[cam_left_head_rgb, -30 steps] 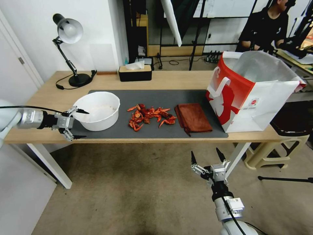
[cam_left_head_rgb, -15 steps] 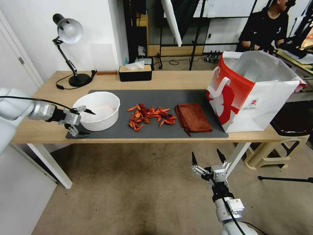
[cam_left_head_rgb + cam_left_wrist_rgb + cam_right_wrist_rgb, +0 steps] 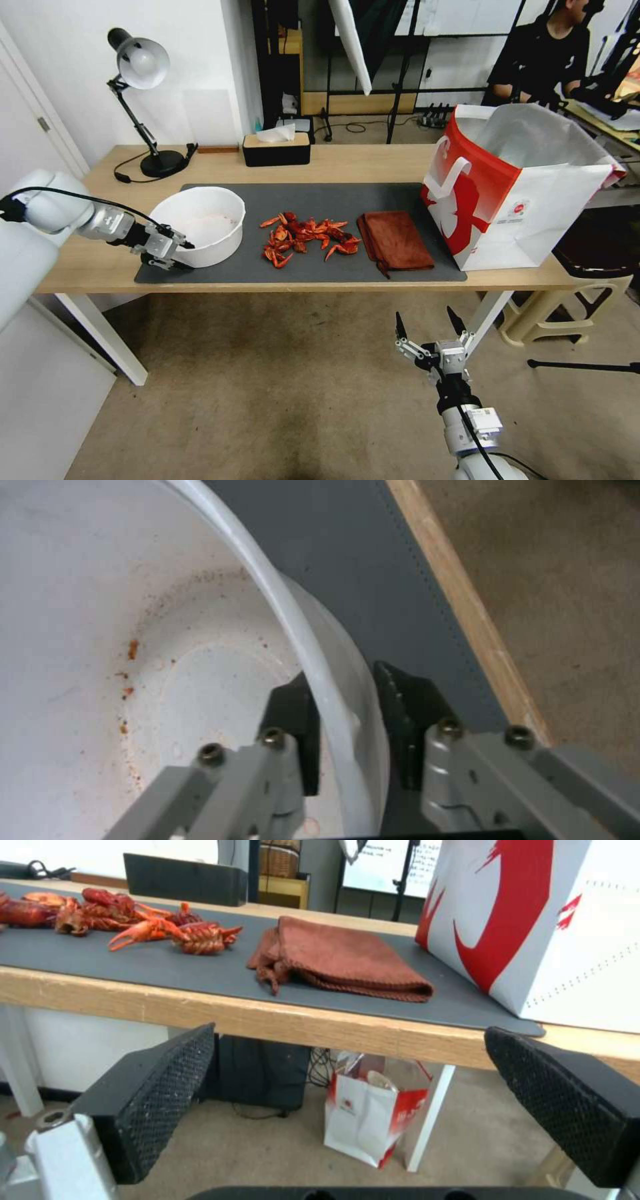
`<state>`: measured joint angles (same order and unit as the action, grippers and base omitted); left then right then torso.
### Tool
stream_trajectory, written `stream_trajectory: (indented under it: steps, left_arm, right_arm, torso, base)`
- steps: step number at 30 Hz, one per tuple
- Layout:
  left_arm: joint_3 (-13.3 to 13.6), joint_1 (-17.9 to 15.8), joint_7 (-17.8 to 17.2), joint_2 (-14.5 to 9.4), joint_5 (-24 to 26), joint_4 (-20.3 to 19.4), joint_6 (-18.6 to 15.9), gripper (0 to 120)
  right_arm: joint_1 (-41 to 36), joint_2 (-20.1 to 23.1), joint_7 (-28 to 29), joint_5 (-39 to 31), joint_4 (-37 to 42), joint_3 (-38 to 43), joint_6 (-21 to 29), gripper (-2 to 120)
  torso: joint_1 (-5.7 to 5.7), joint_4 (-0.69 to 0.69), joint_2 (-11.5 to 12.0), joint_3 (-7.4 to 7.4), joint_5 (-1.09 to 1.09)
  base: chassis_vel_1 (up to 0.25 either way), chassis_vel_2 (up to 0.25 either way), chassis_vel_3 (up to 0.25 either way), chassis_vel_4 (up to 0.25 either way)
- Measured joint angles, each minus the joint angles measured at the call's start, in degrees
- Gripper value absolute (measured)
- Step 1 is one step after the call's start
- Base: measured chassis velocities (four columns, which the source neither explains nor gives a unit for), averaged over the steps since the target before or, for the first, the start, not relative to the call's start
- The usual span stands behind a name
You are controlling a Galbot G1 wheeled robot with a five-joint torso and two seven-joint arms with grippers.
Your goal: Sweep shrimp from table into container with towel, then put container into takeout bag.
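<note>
Shrimp (image 3: 305, 239) lie in a loose red heap on the middle of the grey mat (image 3: 373, 197), which covers most of the table (image 3: 373, 159). Nothing has been swept yet, I judge, and the whole job is still ahead.

The bag (image 3: 517, 193) is the biggest thing here. It stands open-mouthed at my right end of the table, well apart from the heap, ready to take the bowl from above.

The bowl (image 3: 200, 223) sits on the mat to the left of the shrimp, near the table's front edge. It holds no shrimp, only orange specks on its floor. I take it that it is to be held below the table's front edge so the heap can be swept off into it.

The towel (image 3: 395, 241) lies folded on the mat between the shrimp and the bag, just beside the heap and untouched. From there it could wipe the shrimp toward the front edge.

My left gripper (image 3: 347, 730) straddles the bowl's near rim. One black finger (image 3: 293, 730) is inside the wall and the other outside. They are narrowed about the rim, but I cannot tell whether they already pinch it. I read this hold as a means of lifting the bowl and carrying it to the table's front edge.

My right gripper (image 3: 430, 330) is held level in front of the table's front edge, at about table-top height, jaws spread wide and empty, facing the towel.
</note>
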<state>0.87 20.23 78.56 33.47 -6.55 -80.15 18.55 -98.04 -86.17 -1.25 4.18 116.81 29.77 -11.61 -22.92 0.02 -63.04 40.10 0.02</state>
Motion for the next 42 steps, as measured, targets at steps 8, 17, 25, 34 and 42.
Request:
stream_trajectory:
  steps: [8, 17, 25, 34, 42]
  left_arm:
    - [0.0, -0.2, 0.6, 0.2, 0.1, 0.3, 1.0, 0]
    - [-3.6, 3.4, -0.1, -2.6, 2.3, -4.4, 3.2, 0]
    - [-8.3, 10.9, -1.6, -6.9, 4.5, -14.3, 5.0, 0]
    - [-11.8, 19.4, -2.2, -10.1, 4.2, -29.0, 7.9, 0]
    - [-11.0, 24.6, 0.0, -9.2, 0.3, -36.8, 11.3, 0]
  right_arm:
    - [0.4, 0.0, -0.1, 0.0, -0.2, -0.1, 0.2, 100]
    - [0.8, 0.0, -0.5, -0.2, 0.0, -0.6, 0.6, 100]
    - [0.8, 0.1, -0.7, -0.7, 0.4, -0.4, 0.7, 100]
    - [-0.5, -0.1, -0.7, -1.4, 1.2, 1.3, 0.6, 100]
    - [-2.1, -0.8, -0.7, -1.4, 2.3, 2.6, 0.4, 100]
  torso:
    - [-0.01, -0.04, 0.0, 0.01, -0.03]
    - [-0.01, -0.02, 0.0, 0.01, -0.02]
    - [0.00, -0.01, 0.0, 0.01, -0.02]
    - [0.00, -0.02, 0.0, 0.01, -0.01]
    - [0.01, -0.03, 0.0, 0.01, -0.01]
  base:
    - [0.000, 0.000, 0.000, 0.000]
    - [0.000, 0.000, 0.000, 0.000]
    - [0.000, 0.000, 0.000, 0.000]
    - [0.000, 0.000, 0.000, 0.000]
    - [0.000, 0.000, 0.000, 0.000]
